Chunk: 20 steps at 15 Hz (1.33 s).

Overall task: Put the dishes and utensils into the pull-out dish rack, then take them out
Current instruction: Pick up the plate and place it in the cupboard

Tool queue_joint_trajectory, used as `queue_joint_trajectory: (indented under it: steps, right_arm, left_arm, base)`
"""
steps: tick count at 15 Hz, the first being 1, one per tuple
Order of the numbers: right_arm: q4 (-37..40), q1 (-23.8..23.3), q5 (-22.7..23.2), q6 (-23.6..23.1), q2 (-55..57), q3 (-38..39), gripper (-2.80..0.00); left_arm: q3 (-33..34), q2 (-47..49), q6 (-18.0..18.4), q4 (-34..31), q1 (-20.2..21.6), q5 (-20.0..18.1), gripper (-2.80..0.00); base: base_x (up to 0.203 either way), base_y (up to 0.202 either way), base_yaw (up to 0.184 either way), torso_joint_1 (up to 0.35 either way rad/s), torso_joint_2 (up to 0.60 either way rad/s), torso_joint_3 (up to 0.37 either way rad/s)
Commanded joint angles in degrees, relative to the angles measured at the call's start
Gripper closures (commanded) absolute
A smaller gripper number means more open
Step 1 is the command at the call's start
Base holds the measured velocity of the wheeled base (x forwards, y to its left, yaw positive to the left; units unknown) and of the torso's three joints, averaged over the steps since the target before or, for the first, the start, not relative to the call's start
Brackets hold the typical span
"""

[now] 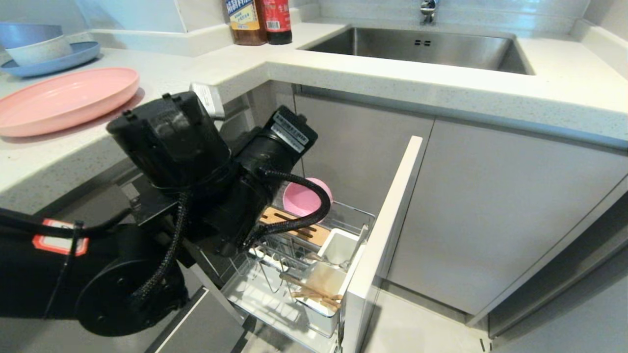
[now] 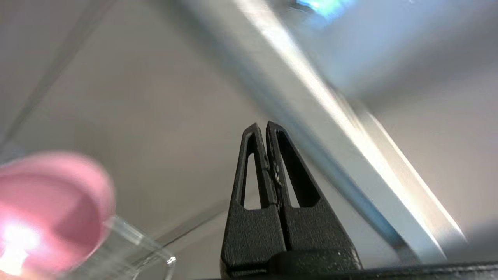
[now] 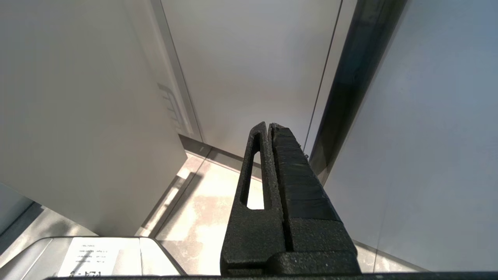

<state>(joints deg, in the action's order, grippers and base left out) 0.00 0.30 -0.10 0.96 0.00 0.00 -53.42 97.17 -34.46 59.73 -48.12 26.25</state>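
A pale speckled bench (image 1: 402,73) wraps an inner corner, a steel sink (image 1: 422,46) sunk into its far side. Below the corner the pull-out dish rack (image 1: 387,230) stands drawn out, its pale front panel edge-on. The robot's left arm (image 1: 171,162) reaches down over the rack's rear half. A wide pink plate (image 1: 64,100) lies on the bench's left end, near the front edge, just before a blue plate (image 1: 54,60) stacked with bowls. A small pink bowl (image 1: 306,198) stands on edge at the rack's back end, behind the slotted wooden strip (image 1: 299,225). Wooden chopsticks (image 1: 314,290) lean from the white utensil cup (image 1: 321,289) at the rack's front. The left gripper (image 2: 266,128), fingers pressed together and empty, hangs near the bowl. The right gripper (image 3: 269,126), likewise closed on nothing, points roughly level towards cabinet fronts.
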Motion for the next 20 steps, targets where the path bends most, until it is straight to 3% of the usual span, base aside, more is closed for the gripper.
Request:
queue_joint_trajectory:
  steps: [1, 3, 7, 9, 14, 18, 20]
  right_arm:
    - [0.0, 0.0, 0.0, 0.0, 0.0, 0.1, 0.00]
    - [0.0, 0.0, 0.0, 0.0, 0.0, 0.1, 0.00]
    - [0.0, 0.0, 0.0, 0.0, 0.0, 0.1, 0.00]
    - [-0.1, 0.0, 0.0, 0.0, 0.0, 0.1, 0.00]
    - [0.0, 0.0, 0.0, 0.0, 0.0, 0.1, 0.00]
    - [0.0, 0.0, 0.0, 0.0, 0.0, 0.1, 0.00]
    - [0.0, 0.0, 0.0, 0.0, 0.0, 0.1, 0.00]
  left_arm:
    - [-3.0, -1.3, 4.4, 0.2, -0.1, -4.6, 0.00]
    - [-6.4, -2.9, 10.6, -2.8, 0.5, -9.1, 0.00]
    - [-14.9, -5.2, 24.2, -12.4, 4.6, -13.6, 0.00]
    - [-15.7, -9.6, 30.7, -20.0, 7.4, -14.4, 0.00]
    - [-28.8, -10.6, 46.5, -32.0, 18.0, -15.3, 0.00]
    - [-39.3, -13.3, 54.5, -47.5, 26.2, -15.0, 0.00]
    - [-45.7, -14.4, 56.6, -56.4, 31.1, -14.8, 0.00]
  base:
    - [0.000, 0.000, 0.000, 0.000, 0.00, 0.000]
    - [0.000, 0.000, 0.000, 0.000, 0.00, 0.000]
    - [0.000, 0.000, 0.000, 0.000, 0.00, 0.000]
    - [0.000, 0.000, 0.000, 0.000, 0.00, 0.000]
    - [0.000, 0.000, 0.000, 0.000, 0.00, 0.000]
    - [0.000, 0.000, 0.000, 0.000, 0.00, 0.000]
    - [0.000, 0.000, 0.000, 0.000, 0.00, 0.000]
